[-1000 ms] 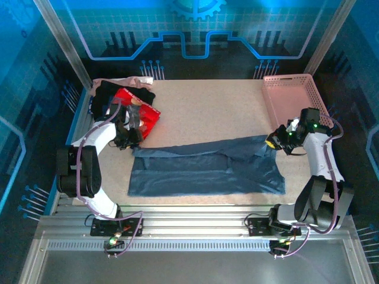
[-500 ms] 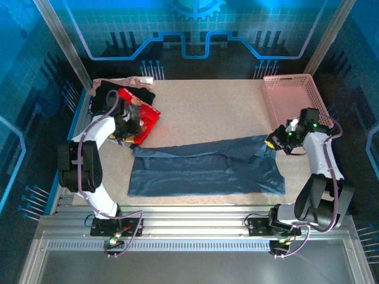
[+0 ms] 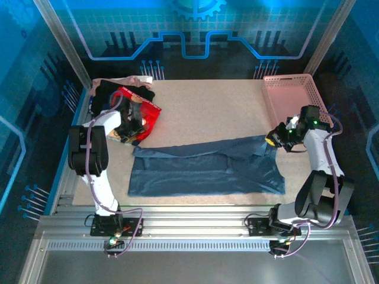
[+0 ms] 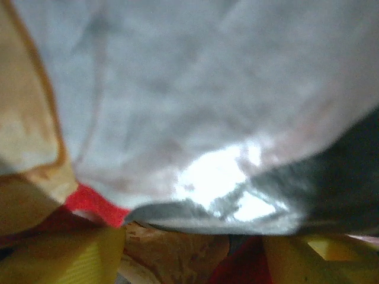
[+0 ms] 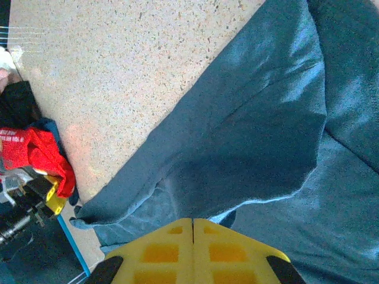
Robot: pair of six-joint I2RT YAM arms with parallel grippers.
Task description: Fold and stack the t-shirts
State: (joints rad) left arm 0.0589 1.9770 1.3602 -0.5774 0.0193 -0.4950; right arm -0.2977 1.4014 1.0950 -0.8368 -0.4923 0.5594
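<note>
Right fingers (image 5: 186,244) hover shut and empty above the blue shirt, shirt spread on the tabletop (image 3: 207,112) — left fingers (image 4: 65,260) sit against the red shirt (image 3: 147,112), their grip impossible to tell.

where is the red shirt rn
Top view: the red t-shirt lies far left on the table, partly on the black t-shirt, with the left gripper at it.

Robotics laboratory test cell. The setting is indicated by a left arm (image 3: 89,157) and a right arm (image 3: 323,160) bolted to a ribbed aluminium base rail (image 3: 195,228), and by a speckled table top (image 3: 207,112). It is enclosed by metal frame posts (image 3: 62,41) and blue backdrop panels (image 3: 249,23) printed with circuit traces.
</note>
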